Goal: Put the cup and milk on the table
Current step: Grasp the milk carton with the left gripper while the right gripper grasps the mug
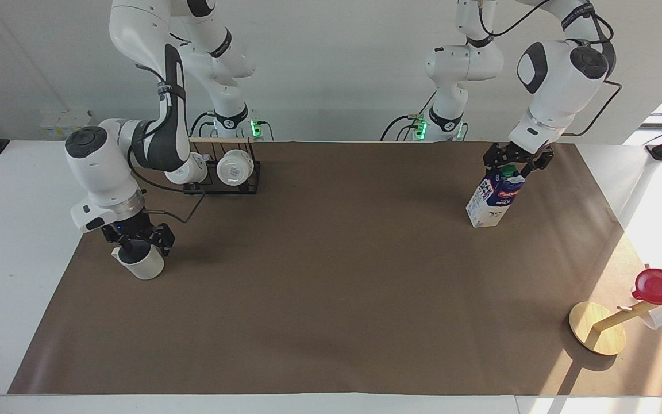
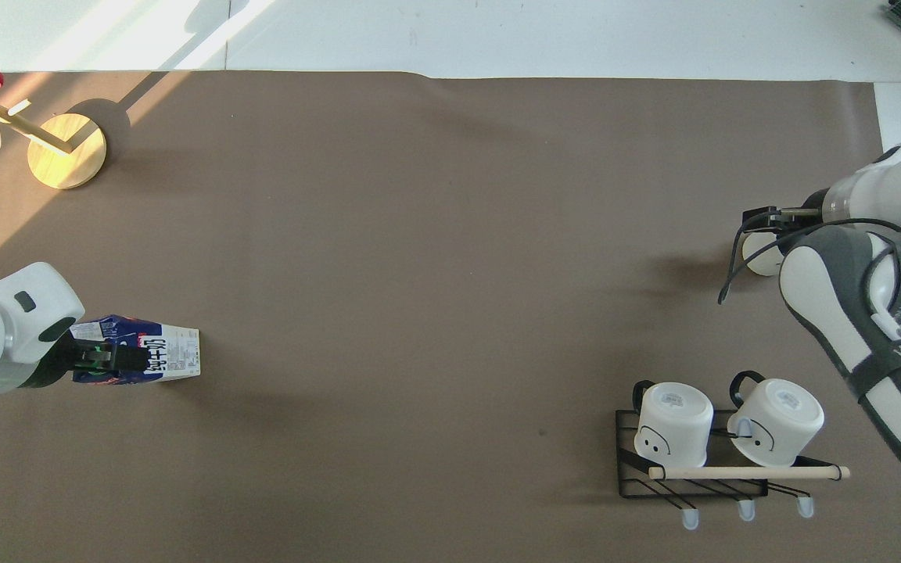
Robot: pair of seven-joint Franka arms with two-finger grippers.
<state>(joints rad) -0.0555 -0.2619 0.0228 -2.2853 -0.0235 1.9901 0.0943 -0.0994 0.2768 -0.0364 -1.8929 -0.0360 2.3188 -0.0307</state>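
Observation:
The off-white cup (image 1: 146, 265) stands upright on the brown mat of the table (image 1: 331, 270) toward the right arm's end; it also shows in the overhead view (image 2: 759, 259), mostly covered by the arm. My right gripper (image 1: 142, 244) is low over its rim, open, one finger inside the cup and one outside. The milk (image 1: 492, 201) stands upright toward the left arm's end and shows in the overhead view (image 2: 161, 356). My left gripper (image 1: 514, 165) is open around its green-capped top, also seen in the overhead view (image 2: 106, 358).
A black wire rack (image 1: 224, 172) with two white printed mugs stands near the right arm's base, seen also in the overhead view (image 2: 716, 446). A wooden stand (image 1: 595, 328) holding a red cup (image 1: 661, 286) sits at the table corner far from the robots.

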